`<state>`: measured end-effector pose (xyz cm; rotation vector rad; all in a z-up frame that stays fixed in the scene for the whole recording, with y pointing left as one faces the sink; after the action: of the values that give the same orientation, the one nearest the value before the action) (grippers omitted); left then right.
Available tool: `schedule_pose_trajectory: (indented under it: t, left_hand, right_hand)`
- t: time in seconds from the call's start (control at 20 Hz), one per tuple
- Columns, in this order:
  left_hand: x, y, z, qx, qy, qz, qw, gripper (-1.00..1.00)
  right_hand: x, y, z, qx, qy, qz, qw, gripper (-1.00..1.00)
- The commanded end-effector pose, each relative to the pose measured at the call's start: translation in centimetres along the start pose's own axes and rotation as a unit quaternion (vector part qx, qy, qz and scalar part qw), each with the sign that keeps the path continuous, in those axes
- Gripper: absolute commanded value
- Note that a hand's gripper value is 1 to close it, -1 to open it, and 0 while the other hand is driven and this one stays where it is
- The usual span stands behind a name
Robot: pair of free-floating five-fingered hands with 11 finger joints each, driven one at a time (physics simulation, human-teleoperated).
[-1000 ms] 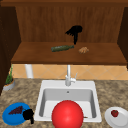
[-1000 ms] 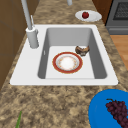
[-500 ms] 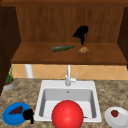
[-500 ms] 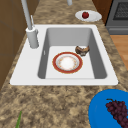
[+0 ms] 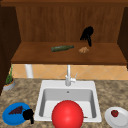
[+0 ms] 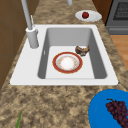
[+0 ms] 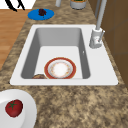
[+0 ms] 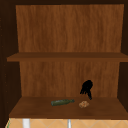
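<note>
Front view: right hand (image 5: 86, 34) hangs above the shelf (image 5: 37, 56), fingers drooping loosely downward and holding nothing, just above a small tan pastry (image 5: 83, 50); one green bottle (image 5: 62, 48) lies on its side to the left of it. Left hand (image 5: 28, 115) hovers at the edge of the blue plate (image 5: 10, 117) of grapes (image 5: 15, 110), fingers curled, nothing in them as far as I can tell. One red ball (image 5: 67, 114) sits before the sink (image 5: 42, 86).
Left side view: one red-rimmed plate (image 6: 67, 62) in the basin, one brown bowl (image 6: 82, 50) touching it; one faucet (image 6: 30, 30).
Right side view: one tomato (image 7: 14, 108) on one white plate (image 7: 27, 110) on the bench (image 7: 75, 105).
Upper view: two shelves; the pastry sits on the lower, right of the bottle.
Doing it well: I judge the right hand should sink straight down with fingers spread round the pastry, closing gently so it does not crumble or slide toward the bottle.
</note>
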<state>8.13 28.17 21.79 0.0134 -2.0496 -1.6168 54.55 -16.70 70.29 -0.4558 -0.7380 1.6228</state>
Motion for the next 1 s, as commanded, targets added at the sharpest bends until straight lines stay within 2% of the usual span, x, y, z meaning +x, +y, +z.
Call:
schedule_pose_trajectory:
  t: [0.0,0.05,0.1,0.2,0.35,0.5,0.65,0.95]
  left_hand:
    - [0.0,0.0,0.0,0.000,0.000,0.000,1.0000,0.00]
    - [0.0,0.0,0.0,0.000,0.000,0.000,1.0000,0.00]
    - [0.0,0.0,0.0,0.000,0.000,0.000,1.0000,0.00]
    - [0.0,0.0,0.0,0.000,0.000,0.000,1.0000,0.00]
    - [0.0,0.0,0.0,0.000,0.000,0.000,1.0000,0.00]
    - [0.0,0.0,0.0,0.000,0.000,0.000,1.0000,0.00]
    - [0.0,0.0,0.0,0.000,0.000,0.000,1.0000,0.00]
    - [0.0,0.0,0.0,0.000,0.000,0.000,1.0000,0.00]
  right_hand:
    - [0.8,1.8,1.6,-0.011,0.038,0.040,0.9984,-1.00]
    - [0.9,2.2,2.0,-0.030,0.038,0.039,0.9981,-1.00]
    - [0.5,1.5,2.2,-0.041,0.035,0.023,0.9983,-1.00]
    - [0.2,1.3,1.2,0.008,0.029,0.020,0.9994,-1.00]
    - [0.5,2.1,1.7,0.007,0.029,0.018,0.9994,-1.00]
    - [0.7,2.0,1.6,0.012,0.031,0.039,0.9987,-1.00]
    - [1.9,2.8,-2.0,0.019,0.071,0.056,0.9957,-1.00]
    - [2.4,4.7,-6.2,0.017,0.085,0.074,0.9934,-1.00]
